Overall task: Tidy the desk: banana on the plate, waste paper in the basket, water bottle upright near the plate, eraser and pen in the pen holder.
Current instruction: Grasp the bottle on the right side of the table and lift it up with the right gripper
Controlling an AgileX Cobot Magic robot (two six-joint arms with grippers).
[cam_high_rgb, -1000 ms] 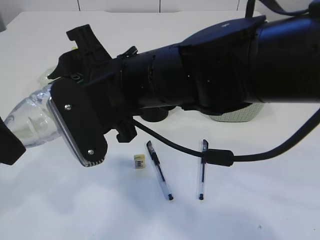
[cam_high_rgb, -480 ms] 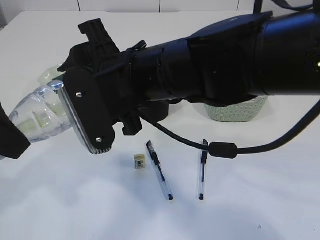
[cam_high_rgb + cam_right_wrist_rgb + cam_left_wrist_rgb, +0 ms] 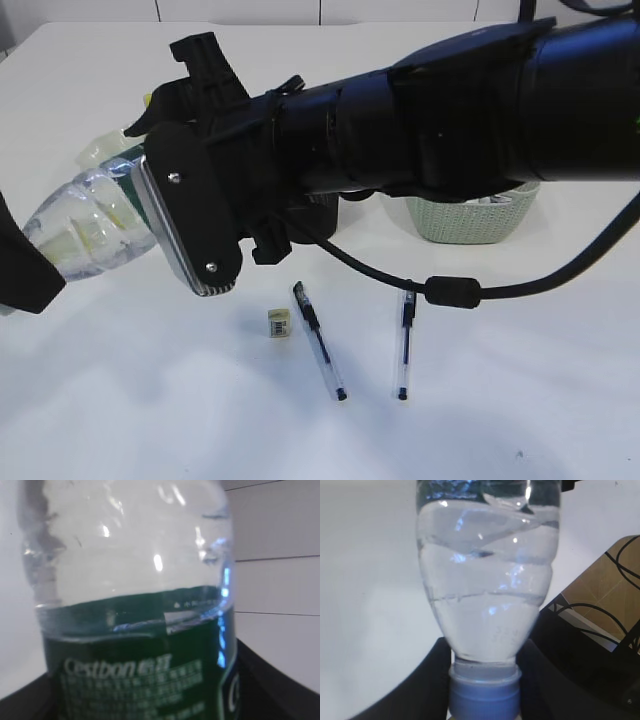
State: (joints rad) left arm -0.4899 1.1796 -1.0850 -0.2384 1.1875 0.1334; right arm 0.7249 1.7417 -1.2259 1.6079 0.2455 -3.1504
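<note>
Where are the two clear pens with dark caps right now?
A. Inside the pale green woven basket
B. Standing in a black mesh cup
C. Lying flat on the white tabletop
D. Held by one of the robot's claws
C: both clear pens with dark caps lie flat on the white tabletop, beside the tiny pale yellow eraser.

White panelled wall with thin dark seams (image 3: 240, 10) along top edge of exterior view; same white panels, horizontal seams (image 3: 280, 585), in right wrist view. Left wrist view: tan-brown floor patch (image 3: 592, 582), thin black cables (image 3: 620, 562) looping over it.
</note>
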